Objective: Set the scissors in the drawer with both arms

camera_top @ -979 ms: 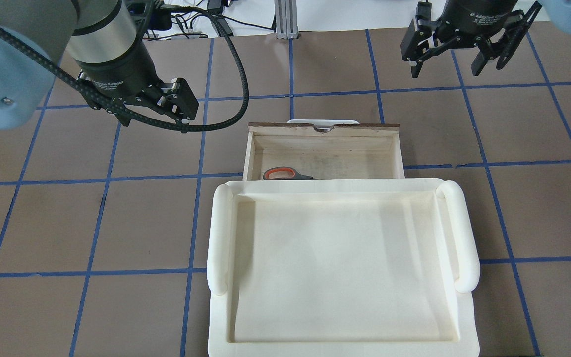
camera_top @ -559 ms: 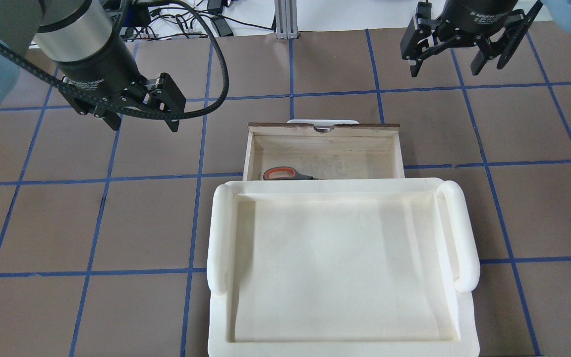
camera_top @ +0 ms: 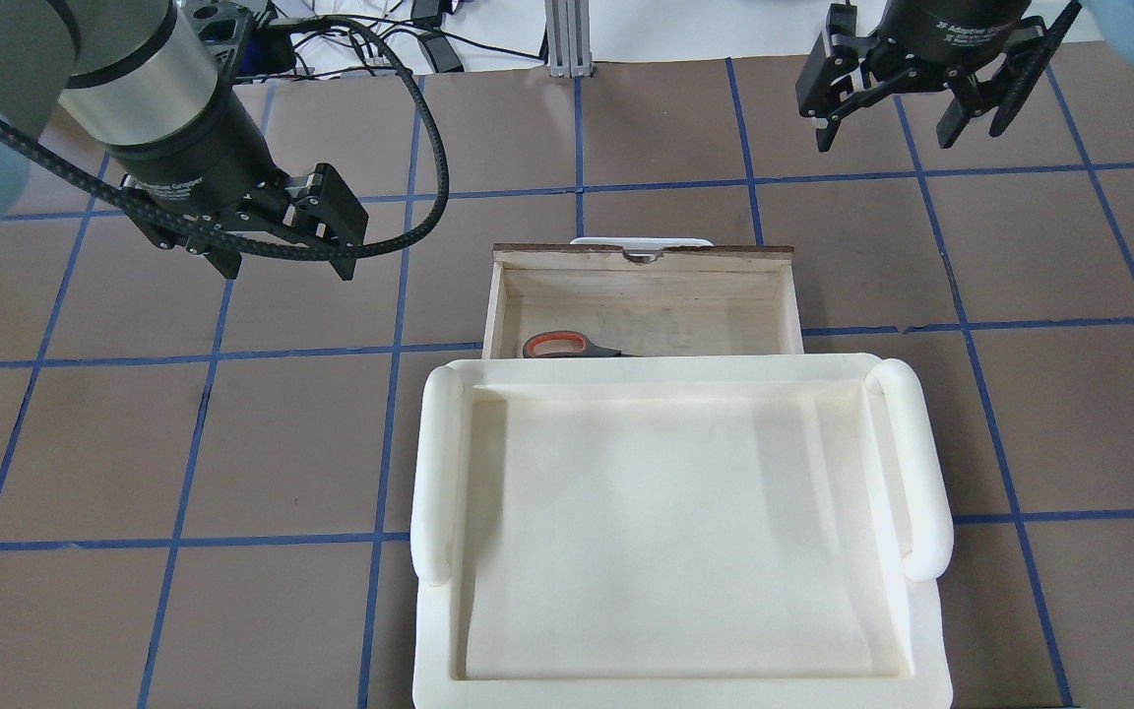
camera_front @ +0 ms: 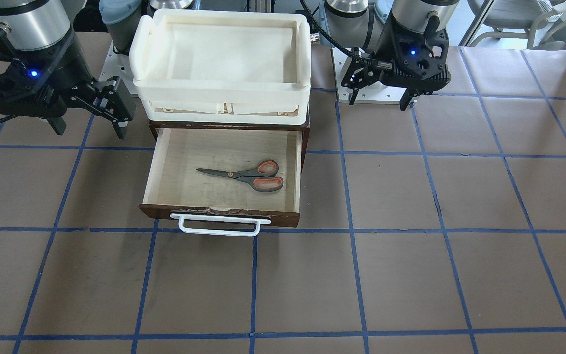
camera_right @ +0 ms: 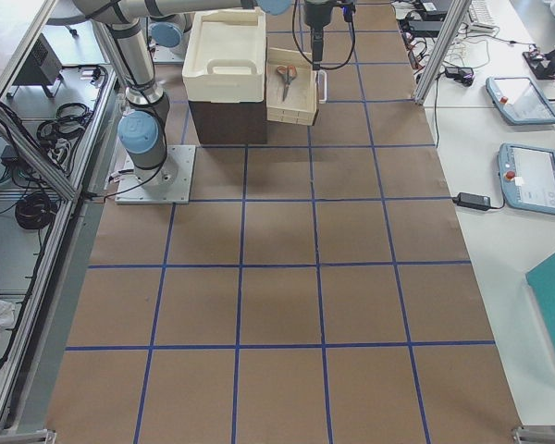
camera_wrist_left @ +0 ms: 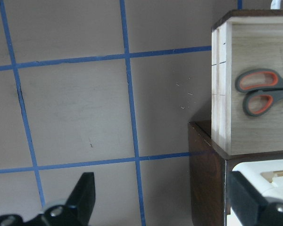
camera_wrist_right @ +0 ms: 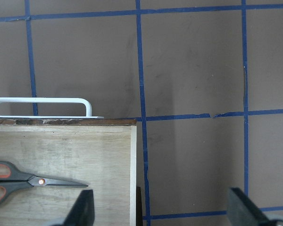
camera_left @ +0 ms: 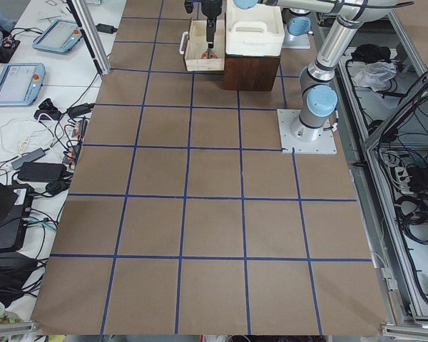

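**Asker:** Brown paper covers a wide counter (camera_front: pixel 410 196), ruled into squares by blue tape. What sits on it?

**Describer:** A dark brown wooden drawer (camera_front: pixel 151 172) with a pale plywood floor stands pulled open. Its dark brown cabinet (camera_wrist_left: pixel 205 179) carries a cream-white plastic tray (camera_front: pixel 224 93) on top. A small pair of scissors (camera_front: pixel 246 175) with slim silver blades and grey, orange-lined loops lies flat on the drawer floor. The blades are closed and the loops point toward the robot's left.

**Asker:** And the arms?

**Describer:** Both hang above the counter, well apart from the drawer. The black left tool (camera_top: pixel 287 268) has its fingers spread and holds nothing. The black right tool (camera_top: pixel 887 138) is likewise spread and empty.

**Asker:** What could go wrong from here?

**Describer:** The scissors look placed, so I judge that shutting the drawer may be what remains. A push on the white bar handle (camera_front: pixel 219 228) away from its middle could skew the drawer and jam it. A hard shove could slide the cabinet, unsettle the tray, or send the scissors skating. A finger lowered carelessly could catch the drawer's rim.
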Robot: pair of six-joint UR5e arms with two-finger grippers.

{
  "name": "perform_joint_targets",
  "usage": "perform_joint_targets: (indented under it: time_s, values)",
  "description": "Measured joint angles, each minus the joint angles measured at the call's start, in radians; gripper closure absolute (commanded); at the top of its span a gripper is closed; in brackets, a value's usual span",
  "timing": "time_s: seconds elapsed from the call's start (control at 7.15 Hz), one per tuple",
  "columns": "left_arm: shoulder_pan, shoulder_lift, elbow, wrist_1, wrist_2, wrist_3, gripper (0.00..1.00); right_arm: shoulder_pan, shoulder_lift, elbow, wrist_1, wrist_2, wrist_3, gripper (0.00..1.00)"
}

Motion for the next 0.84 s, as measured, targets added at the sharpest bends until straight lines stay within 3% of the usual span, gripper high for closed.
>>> perform_joint_targets:
  time_s: [0.84]
  values:
    - [0.001, 0.019, -0.02, 0.007, -0.008, -0.001, 0.0, 0.0, -0.001, 0.0, 0.003, -0.002, 0.0, 0.0]
